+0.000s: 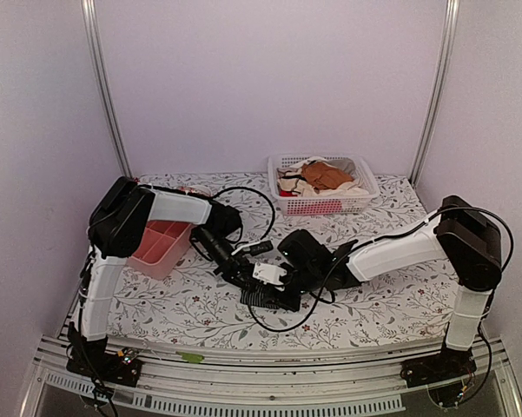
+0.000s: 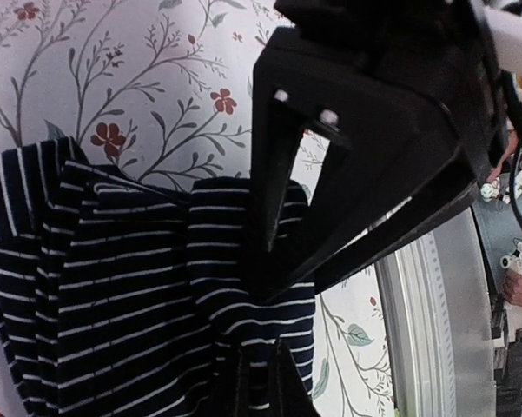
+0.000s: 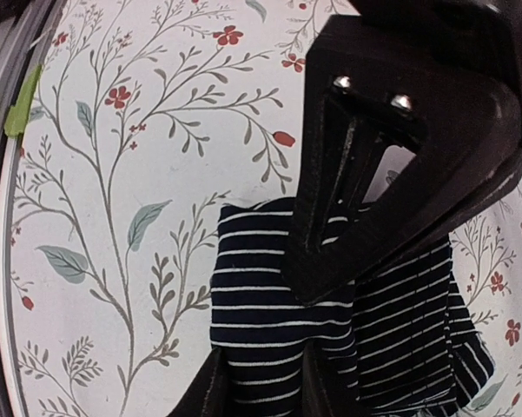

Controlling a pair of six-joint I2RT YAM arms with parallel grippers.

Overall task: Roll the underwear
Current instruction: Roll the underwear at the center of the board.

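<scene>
underwear (image 2: 139, 287): navy, white stripes | table cover (image 3: 139, 174): white, floral | basket (image 1: 323, 205): white | tray (image 1: 161, 248): pink

Top view looks down from behind; both wrist views sit close over the underwear (image 2: 139, 287).

Pale lilac-white flat walls (image 1: 269, 78) close in the back and both sides. Two slim silver metal uprights (image 1: 104, 87) rise at the rear corners, leaning slightly outward. The tabletop (image 1: 391, 300) is covered in a white cloth printed with grey-green leafy sprigs and small red flowers. Along its near edge runs a ribbed aluminium frame rail (image 1: 269, 373), bearing a small scrap of green tape (image 1: 192, 357). The light is soft and even, and shadows are faint.
</scene>
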